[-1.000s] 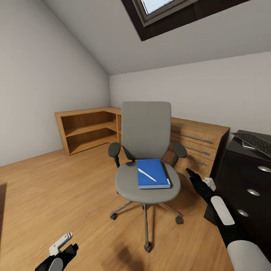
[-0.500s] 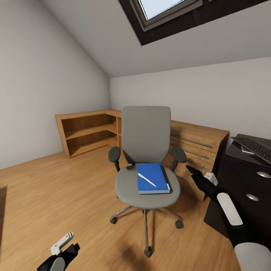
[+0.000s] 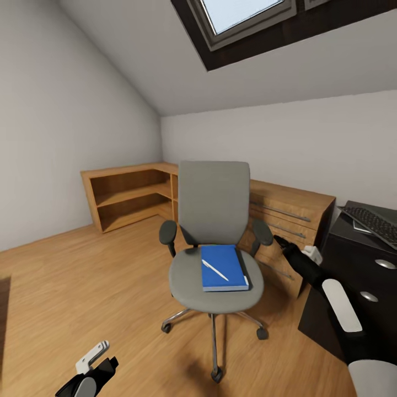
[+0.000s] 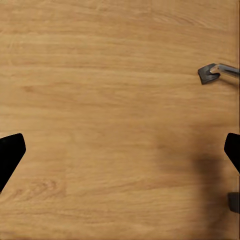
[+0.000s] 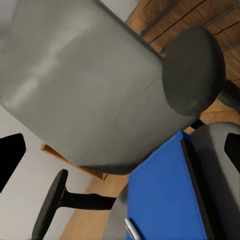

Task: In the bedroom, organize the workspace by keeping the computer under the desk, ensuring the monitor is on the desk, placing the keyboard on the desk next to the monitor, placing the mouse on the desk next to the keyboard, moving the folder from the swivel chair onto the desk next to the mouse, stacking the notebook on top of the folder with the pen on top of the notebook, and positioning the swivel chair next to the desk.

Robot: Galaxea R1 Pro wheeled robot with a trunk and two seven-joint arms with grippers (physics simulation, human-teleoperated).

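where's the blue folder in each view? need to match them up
Head view: folder lies flat on the swivel chair seat, mid-frame.
Left wrist view: not in it; floor and a chair caster.
Right wrist view: folder at lower right, below the grey backrest.
Shared landmark: the pen on top.

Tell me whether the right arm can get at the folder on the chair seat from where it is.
Probably yes. The right gripper hangs beside the swivel chair, near its armrest; the folder lies open from above, with the pen on it.
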